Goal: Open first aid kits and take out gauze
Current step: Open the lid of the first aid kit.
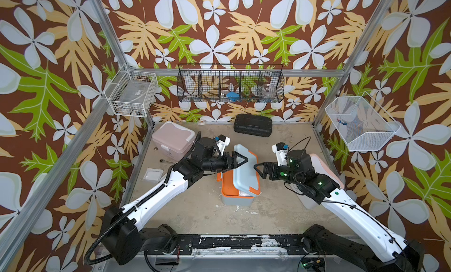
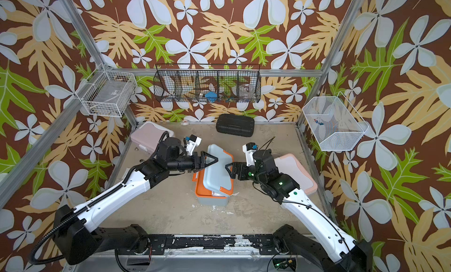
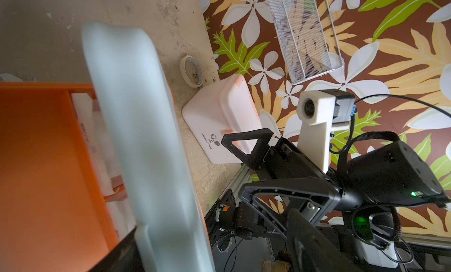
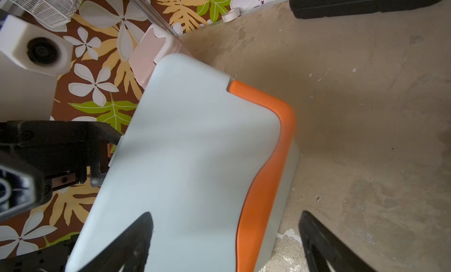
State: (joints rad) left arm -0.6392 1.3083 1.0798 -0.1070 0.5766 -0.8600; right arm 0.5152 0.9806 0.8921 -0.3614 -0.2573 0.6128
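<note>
Closest in both wrist views, the lid point(image 4: 190, 148) of the blue kit point(image 1: 238, 200) is seen tilted up between the grippers. The left gripper point(image 1: 244, 159) is spread wide astride its left edge, and the right gripper point(image 1: 258, 172) is spread open just off its right edge, gripping nothing. Gauze point(image 3: 97, 136) inside the kit, beside the orange tray point(image 3: 44, 161), is shown clearly by the left wrist view, while a loose gauze packet point(image 1: 153, 173) beside the left arm is shown in a top view.

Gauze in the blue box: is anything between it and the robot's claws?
Yes. The half-raised lid leans over the box, between the gauze and the right gripper. On the side of the left gripper the gauze lies uncovered.
</note>
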